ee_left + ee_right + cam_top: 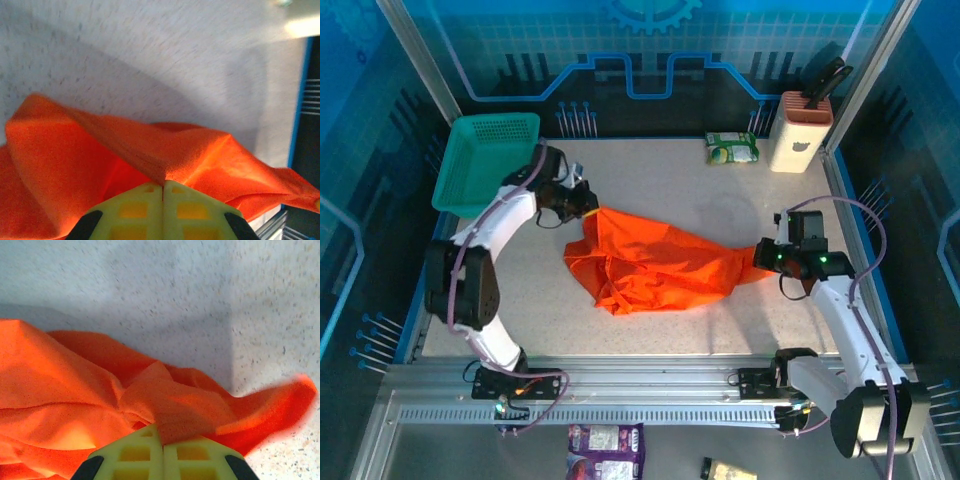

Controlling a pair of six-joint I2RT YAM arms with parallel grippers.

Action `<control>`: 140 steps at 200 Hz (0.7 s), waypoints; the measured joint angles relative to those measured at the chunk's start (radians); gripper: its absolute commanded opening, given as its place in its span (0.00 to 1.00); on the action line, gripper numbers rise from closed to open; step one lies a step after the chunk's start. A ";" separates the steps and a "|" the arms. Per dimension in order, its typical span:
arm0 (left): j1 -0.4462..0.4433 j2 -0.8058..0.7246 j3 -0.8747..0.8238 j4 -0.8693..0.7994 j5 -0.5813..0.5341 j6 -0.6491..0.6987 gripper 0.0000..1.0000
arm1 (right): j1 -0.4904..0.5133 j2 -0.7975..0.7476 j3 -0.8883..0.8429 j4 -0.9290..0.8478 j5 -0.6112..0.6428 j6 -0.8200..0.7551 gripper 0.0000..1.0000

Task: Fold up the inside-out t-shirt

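Observation:
The bright orange inside-out t-shirt point(655, 262) is stretched, bunched and wrinkled, across the middle of the table between the two arms. My left gripper point(590, 211) is shut on its upper left corner, and the cloth point(165, 160) rises in a ridge into the closed yellow fingers point(140, 207). At the shirt's right end my right gripper point(764, 255) is shut on a fold, where the orange cloth point(195, 410) runs in between the closed yellow fingers point(135, 452). A loose flap point(280, 400) trails to the right in the right wrist view.
A teal mesh basket point(485, 160) stands at the back left, close to the left arm. A green-and-white packet point(732, 148) and a knife block point(798, 130) sit at the back right. Blue walls enclose the speckled table point(660, 180). Packets point(605, 445) lie below the front rail.

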 measured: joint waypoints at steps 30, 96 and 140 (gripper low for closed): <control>-0.008 0.111 0.035 0.023 -0.002 0.015 0.00 | 0.000 0.003 -0.011 0.028 0.016 -0.001 0.00; -0.008 0.315 0.338 0.046 -0.035 0.025 0.06 | 0.000 0.003 -0.011 0.049 0.037 -0.001 0.00; -0.023 0.395 0.391 0.017 -0.049 0.031 0.36 | 0.000 0.003 -0.011 0.049 0.037 -0.001 0.00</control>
